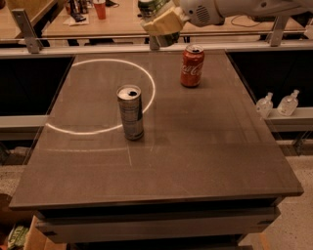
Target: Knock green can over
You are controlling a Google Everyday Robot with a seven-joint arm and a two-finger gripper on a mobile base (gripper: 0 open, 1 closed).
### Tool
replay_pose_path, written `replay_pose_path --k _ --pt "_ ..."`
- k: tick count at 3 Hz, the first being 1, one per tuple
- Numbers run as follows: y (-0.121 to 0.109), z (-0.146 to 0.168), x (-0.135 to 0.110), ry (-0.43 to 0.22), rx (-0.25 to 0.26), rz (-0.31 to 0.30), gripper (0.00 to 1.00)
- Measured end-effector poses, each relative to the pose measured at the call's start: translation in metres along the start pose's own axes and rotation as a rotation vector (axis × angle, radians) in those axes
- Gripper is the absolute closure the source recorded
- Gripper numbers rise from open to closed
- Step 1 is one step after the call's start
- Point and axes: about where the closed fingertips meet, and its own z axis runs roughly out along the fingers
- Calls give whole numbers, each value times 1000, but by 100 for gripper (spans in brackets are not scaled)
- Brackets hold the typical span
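Note:
The green can (pixel 150 6) is at the very top of the camera view, partly cut off by the frame edge. It is held in the air above the far edge of the table (pixel 205 146). My gripper (pixel 161 20) comes in from the upper right on a white arm. Its tan fingers (pixel 165 23) are closed around the can's lower part. The can does not touch the table.
A red Coca-Cola can (pixel 192 66) stands upright at the far right of the table. A taller slim silver-grey can (pixel 130 112) stands near the middle, on a bright ring of light (pixel 146 80). Two small clear bottles (pixel 276 103) sit on a ledge to the right. A metal rail (pixel 88 43) runs behind the table.

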Motion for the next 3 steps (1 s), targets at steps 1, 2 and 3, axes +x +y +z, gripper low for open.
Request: replay_pose_path --k 1,2,3 --pt "13 -33 2 57 -78 -172 100" --pt "27 -50 13 120 -192 -337 100" --pt "44 -56 31 179 -343 -451 100"
